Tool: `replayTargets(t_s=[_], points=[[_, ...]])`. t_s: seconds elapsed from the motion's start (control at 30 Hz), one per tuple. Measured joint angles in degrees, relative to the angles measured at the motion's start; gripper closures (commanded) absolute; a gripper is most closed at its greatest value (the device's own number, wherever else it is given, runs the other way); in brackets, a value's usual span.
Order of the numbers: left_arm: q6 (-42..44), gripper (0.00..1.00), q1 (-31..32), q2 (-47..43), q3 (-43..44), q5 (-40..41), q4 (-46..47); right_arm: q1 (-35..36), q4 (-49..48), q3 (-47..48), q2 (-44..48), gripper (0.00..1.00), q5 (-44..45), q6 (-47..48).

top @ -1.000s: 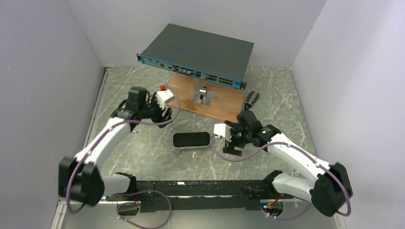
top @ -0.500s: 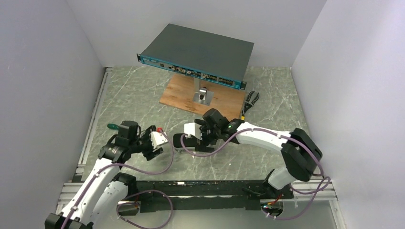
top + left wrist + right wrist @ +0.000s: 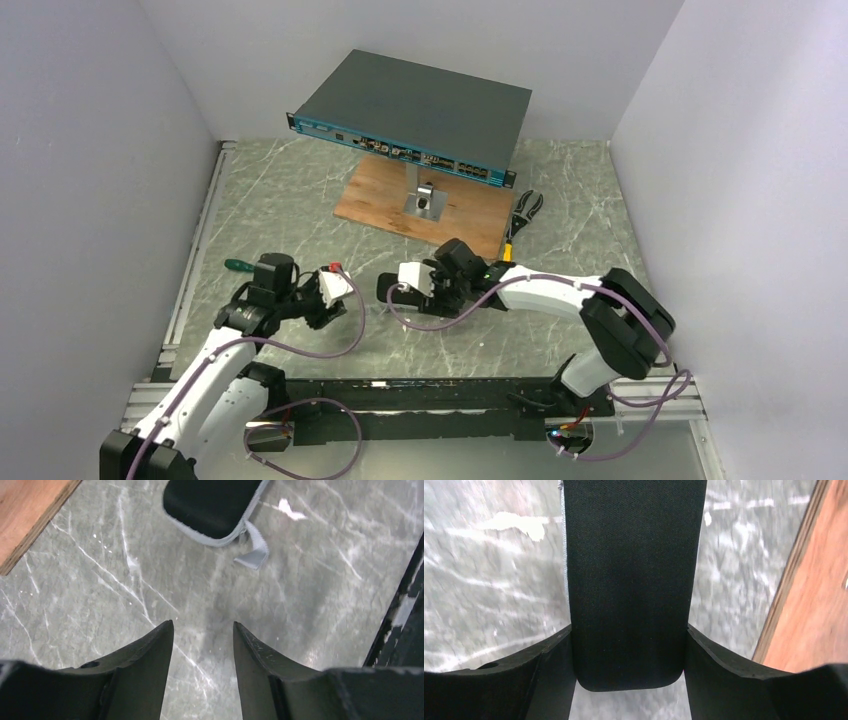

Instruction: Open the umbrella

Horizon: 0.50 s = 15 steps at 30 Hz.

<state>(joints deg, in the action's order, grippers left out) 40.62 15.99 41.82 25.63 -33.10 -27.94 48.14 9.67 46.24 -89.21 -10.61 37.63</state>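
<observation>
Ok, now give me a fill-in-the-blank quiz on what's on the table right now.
1. The right gripper grips the ___ umbrella case.
2. The left gripper is open and holds ___.
3. The network switch is propped up over a ___ board.
Missing words: black; nothing; wooden.

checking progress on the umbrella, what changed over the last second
The left pincer pulled back from beside the wooden board toward its base and, open, now faces the umbrella case. The right pincer swung left over the case and now clamps its sides. The network switch and the board stayed put.
</observation>
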Motion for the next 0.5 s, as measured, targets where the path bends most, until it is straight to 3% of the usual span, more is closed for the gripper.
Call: replayTargets(t_s=[0.23, 0.5], points=[[-10.2, 0.57, 6.7, 5.8, -0.3, 1.7, 13.4, -2.7, 2.9, -6.4, 8.2, 0.51, 5.4, -3.0], [-22.8, 0.64, 12.1, 21.2, 2.6, 6.6, 26.2, -6.2, 5.0, -7.5, 9.9, 0.53, 5.3, -8.2]])
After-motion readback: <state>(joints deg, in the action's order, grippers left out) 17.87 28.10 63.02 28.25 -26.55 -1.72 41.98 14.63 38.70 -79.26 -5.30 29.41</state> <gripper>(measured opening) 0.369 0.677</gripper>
